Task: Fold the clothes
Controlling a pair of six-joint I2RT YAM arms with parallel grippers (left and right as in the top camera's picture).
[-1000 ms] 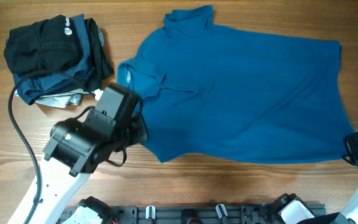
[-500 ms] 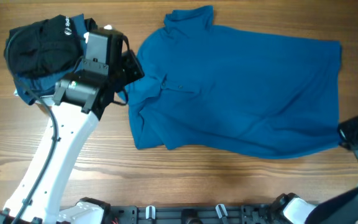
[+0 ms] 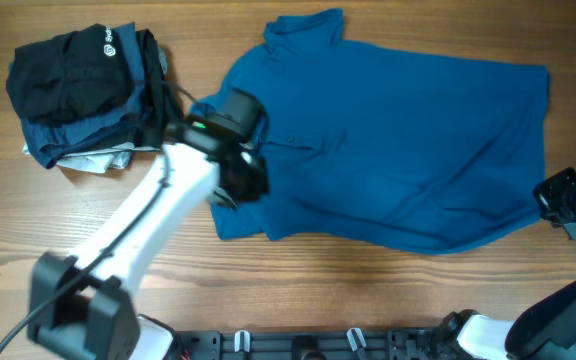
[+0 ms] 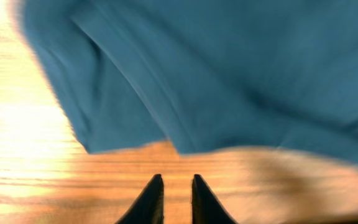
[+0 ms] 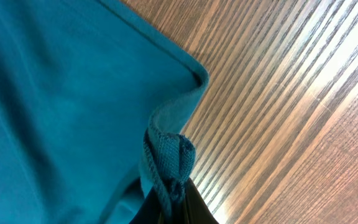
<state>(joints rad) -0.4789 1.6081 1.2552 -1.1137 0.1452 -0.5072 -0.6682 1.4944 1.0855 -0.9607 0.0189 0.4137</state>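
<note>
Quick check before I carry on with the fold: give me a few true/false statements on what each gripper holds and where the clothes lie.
1. The right gripper pinches an edge corner of the polo shirt. True.
2. The left gripper grips the collar. False: its jaws are nearly closed on nothing, above the polo shirt.
3. The black garment tops a pile at the far left. True.
4. The polo shirt lies stacked on that pile. False: it lies spread on the wood beside it.
</note>
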